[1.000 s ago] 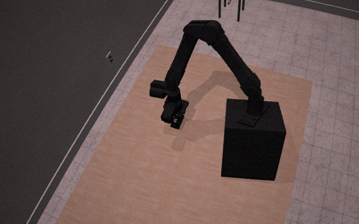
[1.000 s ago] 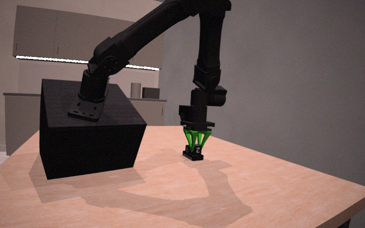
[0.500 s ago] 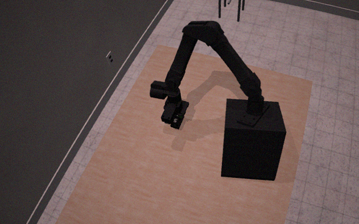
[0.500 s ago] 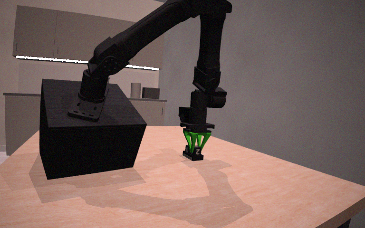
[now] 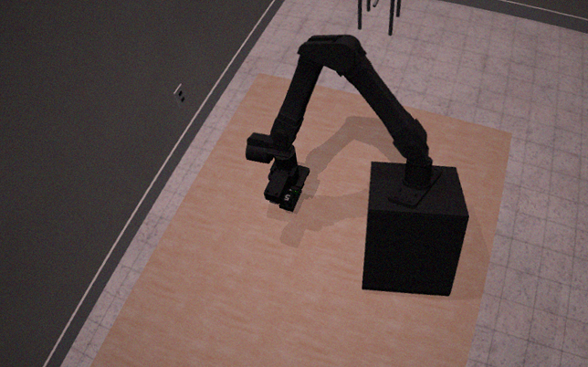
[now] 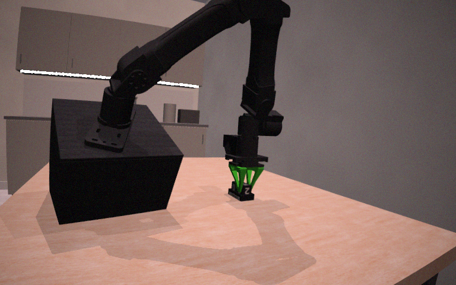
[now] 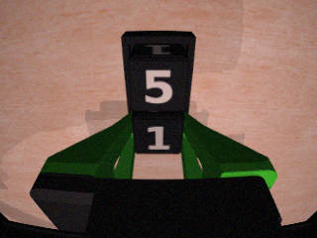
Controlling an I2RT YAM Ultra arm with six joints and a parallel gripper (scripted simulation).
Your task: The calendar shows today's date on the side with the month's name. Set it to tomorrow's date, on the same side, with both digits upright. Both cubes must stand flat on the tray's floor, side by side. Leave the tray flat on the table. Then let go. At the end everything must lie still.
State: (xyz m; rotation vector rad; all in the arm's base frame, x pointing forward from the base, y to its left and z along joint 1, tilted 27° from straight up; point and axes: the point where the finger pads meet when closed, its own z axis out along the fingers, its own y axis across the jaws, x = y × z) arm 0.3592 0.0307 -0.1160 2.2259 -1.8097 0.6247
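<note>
The big table (image 5: 203, 286) (image 6: 336, 235) (image 7: 45, 59) has a peach-coloured top with wood streaks. The floor (image 5: 560, 138) around it has pale, speckled square tiles. A plain grey wall (image 5: 63, 121) (image 6: 352, 100) has a small pale wall socket (image 5: 179, 94). Tall, thin, dark stool legs (image 5: 393, 5) stand past the table. Grey-brown wall cupboards (image 6: 43, 40) have a bright white strip light (image 6: 60, 73) under them. Below, a round grey pot (image 6: 169, 113) stands beside a dark box (image 6: 188, 116).

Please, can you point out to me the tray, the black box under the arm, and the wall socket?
Tray (image 5: 287, 206) (image 6: 247, 197) (image 7: 126, 74): top, exterior and wrist views; its outer edge.
Black box (image 5: 408, 255) (image 6: 110, 191): top and exterior views; a side face.
Wall socket (image 5: 179, 95): top view; its front.
</note>
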